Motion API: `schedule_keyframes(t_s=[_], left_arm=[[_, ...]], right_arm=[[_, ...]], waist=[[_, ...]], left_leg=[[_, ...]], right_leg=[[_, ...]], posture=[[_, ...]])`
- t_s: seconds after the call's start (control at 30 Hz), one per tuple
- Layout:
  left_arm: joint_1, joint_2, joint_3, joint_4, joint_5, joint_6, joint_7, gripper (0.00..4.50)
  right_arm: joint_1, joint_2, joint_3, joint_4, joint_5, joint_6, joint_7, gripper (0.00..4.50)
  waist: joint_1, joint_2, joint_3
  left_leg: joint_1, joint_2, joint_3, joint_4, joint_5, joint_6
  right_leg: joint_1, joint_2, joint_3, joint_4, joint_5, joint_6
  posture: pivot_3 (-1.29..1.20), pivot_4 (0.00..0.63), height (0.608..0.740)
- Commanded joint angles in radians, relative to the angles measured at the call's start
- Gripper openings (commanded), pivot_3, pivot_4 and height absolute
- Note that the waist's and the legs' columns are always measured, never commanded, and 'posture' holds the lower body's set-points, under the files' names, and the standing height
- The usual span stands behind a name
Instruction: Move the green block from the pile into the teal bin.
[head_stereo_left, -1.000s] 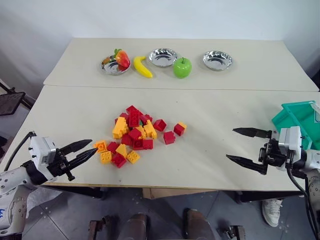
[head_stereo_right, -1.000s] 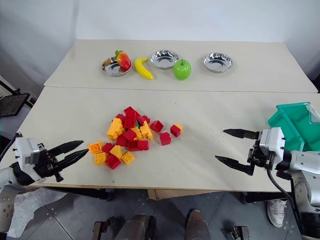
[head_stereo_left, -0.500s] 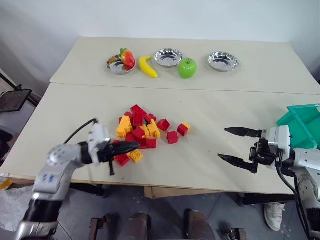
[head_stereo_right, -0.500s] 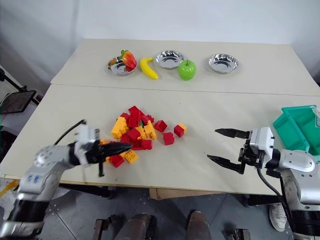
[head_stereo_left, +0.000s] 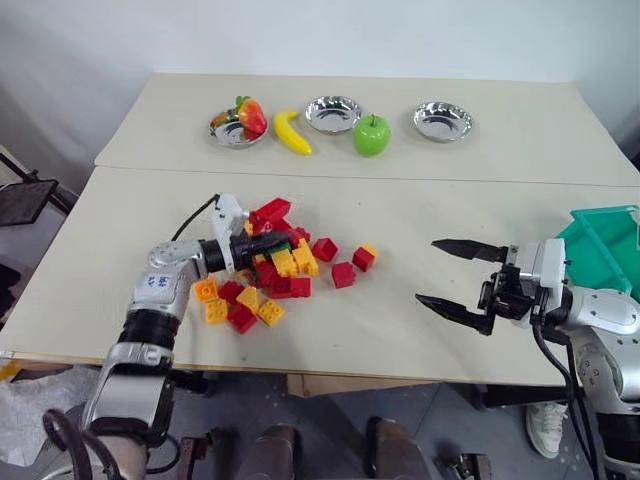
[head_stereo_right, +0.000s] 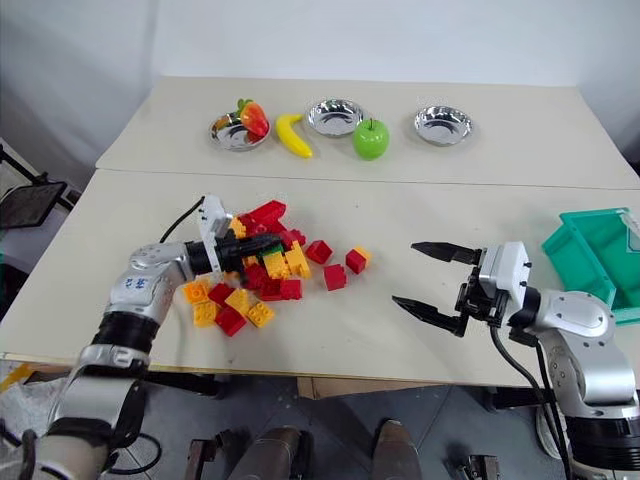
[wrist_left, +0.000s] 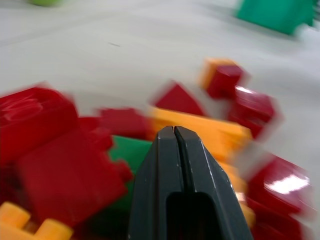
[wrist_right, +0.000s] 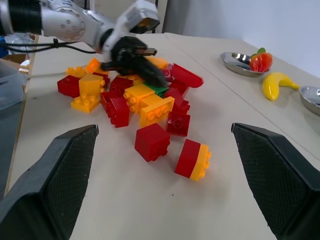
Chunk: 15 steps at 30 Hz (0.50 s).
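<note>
Behind the two pale desks (head_stereo_left: 120, 230) we see a plain white wall. On the far desk stand, from left to right, a silver dish with a strawberry (head_stereo_left: 236, 124), a banana (head_stereo_left: 292, 134), a second silver dish (head_stereo_left: 333, 113), a green apple (head_stereo_left: 371, 134) and a third silver dish (head_stereo_left: 443, 120). On the near desk our left pincer (head_stereo_left: 283, 241) is pressed closed, its two black fingers together with nothing between them, and its tip is pushed into the pile (head_stereo_left: 262, 275) of red, yellow and orange bricks. The green block (wrist_right: 160, 90) lies inside this pile, partly under a red brick and just beside the tip of the left pincer; we cannot tell if they touch. To the right of the pile a bare part of the desk follows, and there our right pincer (head_stereo_left: 456, 279) hangs wide open and empty. At the far right edge stands the teal bin (head_stereo_left: 604, 246), well apart from the pile.
</note>
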Motion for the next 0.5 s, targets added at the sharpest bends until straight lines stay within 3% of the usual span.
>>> schedule_keyframes(t_s=[0.03,0.13,0.33,0.5], left_arm=[[-0.075,-0.008,0.041,0.077,0.019,-0.053,0.045,0.02],[-0.109,0.01,0.018,0.137,0.076,-0.1,0.058,0.02],[-0.048,0.071,-0.062,0.011,0.087,-0.151,-0.229,0.02],[0.006,0.118,-0.1,-0.093,0.098,-0.141,-0.343,0.02]], right_arm=[[0.0,0.007,-0.008,-0.033,0.009,-0.005,-0.013,4.5],[-0.003,0.013,-0.001,-0.034,0.006,-0.005,-0.019,4.5],[0.015,0.014,-0.01,-0.039,0.006,-0.007,-0.021,4.5],[0.035,0.006,-0.022,-0.044,0.01,-0.007,-0.017,4.5]], waist=[[0.001,0.0,0.0],[0.0,0.0,0.0],[-0.003,0.0,0.0],[-0.003,0.0,0.0]], left_leg=[[0.0,0.0,0.0,0.0,0.0,0.0],[0.0,0.0,0.002,0.0,0.0,0.0],[0.0,0.0,0.005,0.0,0.0,0.0],[0.0,0.001,0.005,0.001,0.0,0.0]], right_leg=[[0.0,0.0,0.0,0.0,0.0,0.0],[0.0,0.0,-0.001,0.0,0.0,0.0],[0.0,0.0,-0.001,0.0,0.0,0.0],[0.0,0.0,-0.001,0.0,0.0,0.0]], posture=[[0.0,0.15,0.74],[0.0,0.15,0.74],[0.0,0.15,0.74],[0.0,0.15,0.74]])
